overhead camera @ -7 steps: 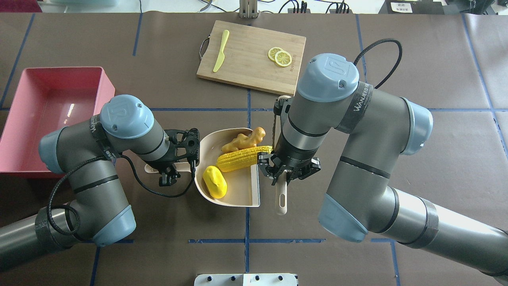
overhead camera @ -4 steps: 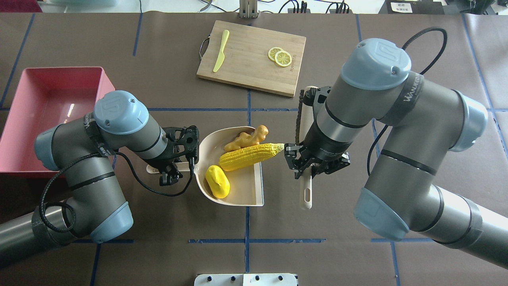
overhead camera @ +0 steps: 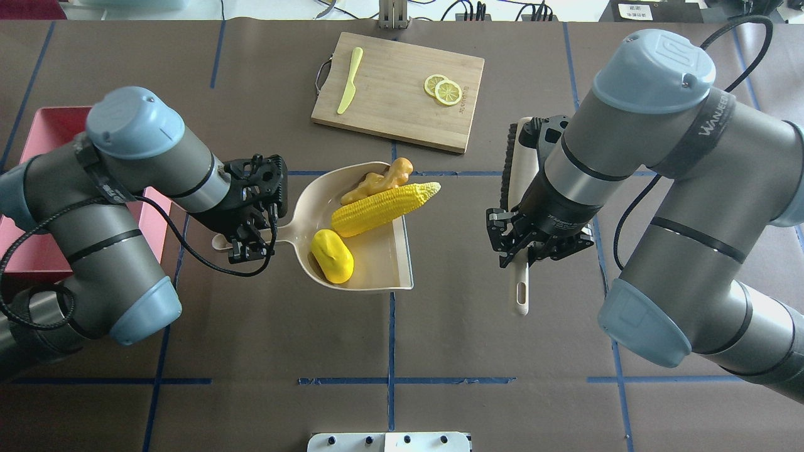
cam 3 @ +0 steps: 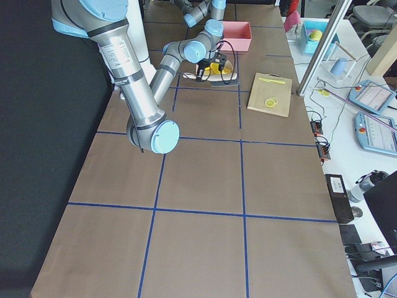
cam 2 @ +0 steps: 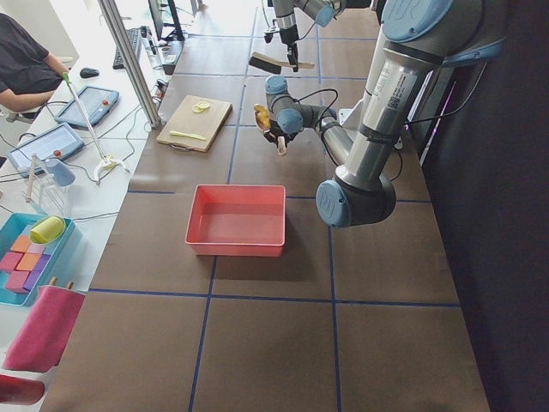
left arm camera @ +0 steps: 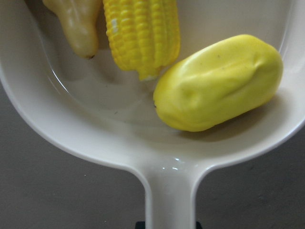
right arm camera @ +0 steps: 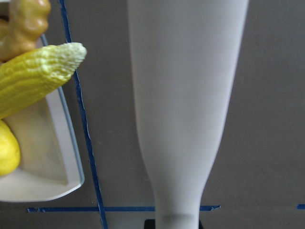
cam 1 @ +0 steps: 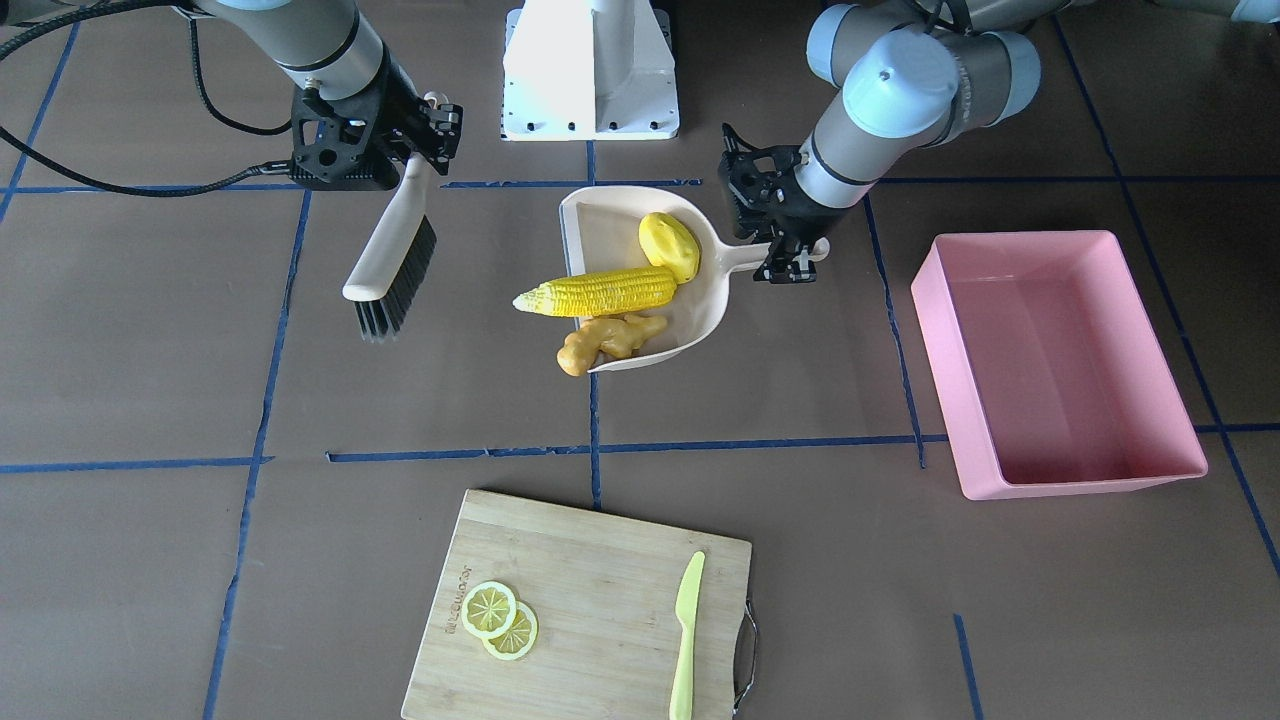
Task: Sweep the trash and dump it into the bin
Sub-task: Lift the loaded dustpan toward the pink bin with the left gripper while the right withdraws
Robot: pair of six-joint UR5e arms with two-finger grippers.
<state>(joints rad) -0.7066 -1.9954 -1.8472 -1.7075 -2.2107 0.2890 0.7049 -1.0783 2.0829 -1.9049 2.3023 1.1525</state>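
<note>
From across the bench, my left gripper (cam 1: 790,255) is closed tight on the handle of the dustpan (cam 1: 603,215). All 3 pieces of trash lie in the pan. The corn cob (cam 1: 597,293) runs across the middle, the lumpy yellow vegetable (cam 1: 670,246) sits at the handle end, and the ginger root (cam 1: 605,340) rests along 1 wall. The corn's tip and 1 end of the ginger poke past the open lip, so I judge the pan should ride tipped back. The pink bin (cam 1: 1080,478) sits on my left, well apart from the pan, with none of the trash in it. My right gripper (cam 1: 425,135) is clamped on the brush (cam 1: 388,265), whose bristles hang off to the side, out of the pan's way.

From overhead, the brush is well apart from the pan's mouth and my left arm covers part of the bin.

The 2 end views are too small to judge either grip. The bin shows beyond the pan on my left side.

In my left wrist view the handle runs straight down toward me and the vegetable touches the corn's butt end. In my right wrist view the brush handle fills the centre, with the corn tip jutting past the lip beside it.
</note>
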